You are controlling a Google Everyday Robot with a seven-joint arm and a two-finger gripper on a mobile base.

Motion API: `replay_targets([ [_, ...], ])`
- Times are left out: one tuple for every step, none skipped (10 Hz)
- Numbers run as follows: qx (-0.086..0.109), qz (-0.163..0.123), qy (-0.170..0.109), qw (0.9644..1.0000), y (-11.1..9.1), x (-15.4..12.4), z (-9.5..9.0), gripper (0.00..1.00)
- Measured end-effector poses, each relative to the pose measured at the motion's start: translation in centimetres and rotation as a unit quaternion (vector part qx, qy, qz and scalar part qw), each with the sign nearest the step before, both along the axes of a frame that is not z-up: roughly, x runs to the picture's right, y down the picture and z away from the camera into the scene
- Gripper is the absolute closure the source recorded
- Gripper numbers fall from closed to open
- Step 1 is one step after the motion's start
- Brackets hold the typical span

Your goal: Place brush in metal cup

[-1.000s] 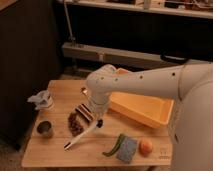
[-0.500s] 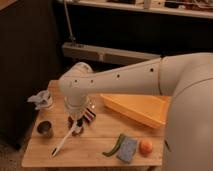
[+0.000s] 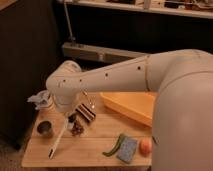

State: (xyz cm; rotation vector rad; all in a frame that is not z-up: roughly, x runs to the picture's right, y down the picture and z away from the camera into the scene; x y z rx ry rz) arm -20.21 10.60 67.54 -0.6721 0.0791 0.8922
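Where gripper (image 3: 68,116) sits: left of ctr, under arm's end.
Jaws: closed on brush (image 3: 59,140) top end.
Brush: tilted, tip twd lower left, just right of cup (image 3: 45,128).

**Brush gripped beside the cup**

My claw (image 3: 68,116) hung over the left part of the wooden surface (image 3: 95,137), clamped on the upper end of the brush (image 3: 57,140). The brush slanted down to the left, passing just right of the metal cup (image 3: 45,128), which stood upright.

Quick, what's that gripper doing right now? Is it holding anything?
The gripper: closed, holding the brush by its top end, just right of the metal cup.
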Motion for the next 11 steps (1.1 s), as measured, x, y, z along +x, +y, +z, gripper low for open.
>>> replay_targets([
  [0.001,-0.011,-0.01,0.9999,-0.2,-1.3,0.0,1.0],
  [-0.002,-0.025,-0.026,0.9994,-0.3,-2.9,-0.2,1.0],
  [-0.012,-0.036,-0.041,0.9984,-0.1,-4.2,-0.3,1.0],
  [-0.017,-0.044,-0.052,0.9975,-0.1,-5.0,-0.3,1.0],
  [-0.021,-0.053,-0.06,0.9966,0.0,-5.6,-0.1,1.0],
  [-0.022,-0.061,-0.069,0.9955,-0.2,-6.4,0.0,1.0],
  [-0.025,-0.074,-0.086,0.9932,-0.6,-7.9,0.2,1.0],
  [-0.03,-0.084,-0.102,0.9908,-0.7,-9.0,0.4,1.0],
  [-0.038,-0.09,-0.116,0.9884,-0.8,-9.8,0.6,1.0],
  [-0.052,-0.095,-0.132,0.9854,-1.0,-10.3,1.1,1.0],
  [-0.068,-0.098,-0.147,0.9818,-1.1,-10.9,1.6,1.0],
])
